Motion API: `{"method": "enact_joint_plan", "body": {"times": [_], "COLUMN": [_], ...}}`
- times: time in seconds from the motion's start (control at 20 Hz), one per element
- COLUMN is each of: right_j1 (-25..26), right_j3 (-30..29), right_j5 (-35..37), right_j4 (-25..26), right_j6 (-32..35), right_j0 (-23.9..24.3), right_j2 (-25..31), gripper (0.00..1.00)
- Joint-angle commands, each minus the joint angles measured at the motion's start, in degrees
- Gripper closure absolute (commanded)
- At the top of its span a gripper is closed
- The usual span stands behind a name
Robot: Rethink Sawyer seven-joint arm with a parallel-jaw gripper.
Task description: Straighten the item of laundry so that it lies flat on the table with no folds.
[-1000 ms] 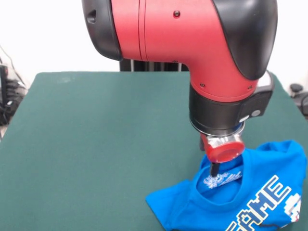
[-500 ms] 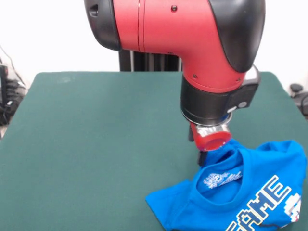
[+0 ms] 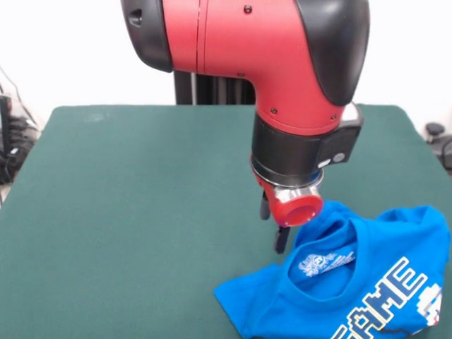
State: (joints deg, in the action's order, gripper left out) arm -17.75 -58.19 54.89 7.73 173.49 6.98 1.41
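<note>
The item of laundry (image 3: pixel 367 289), a bright blue T-shirt with white lettering, lies crumpled at the near right corner of the green table (image 3: pixel 141 212). Its neck opening faces up, and the cloth behind the collar (image 3: pixel 332 215) stands up in a ridge against the red end of the arm. My gripper (image 3: pixel 277 233) hangs just above the table at the shirt's left edge, beside that ridge. It holds no cloth. The shirt's right and lower parts run out of the picture.
The big red and black arm (image 3: pixel 282 70) reaches over the middle of the table. Cables and dark gear (image 3: pixel 10 141) lie beyond the table's left edge, and more dark gear (image 3: pixel 438 138) beyond its right edge.
My gripper has moved left and slightly up, from inside the neck opening to the shirt's left edge. The cloth behind the collar has not moved.
</note>
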Motion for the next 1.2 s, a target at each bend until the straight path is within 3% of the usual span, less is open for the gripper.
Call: {"method": "enact_joint_plan", "body": {"times": [0.05, 0.6, 1.2], "right_j1": [1.1, 1.7, 1.1], "right_j3": [-8.3, -6.4, -8.7], "right_j5": [-4.9, -4.2, -3.9], "right_j4": [1.7, -1.8, -3.2], "right_j6": [-9.4, -10.4, -12.0], "right_j0": [0.3, 1.3, 3.9], "right_j2": [5.1, 9.7, 15.2], "gripper": [0.0, 0.0, 0.0]}}
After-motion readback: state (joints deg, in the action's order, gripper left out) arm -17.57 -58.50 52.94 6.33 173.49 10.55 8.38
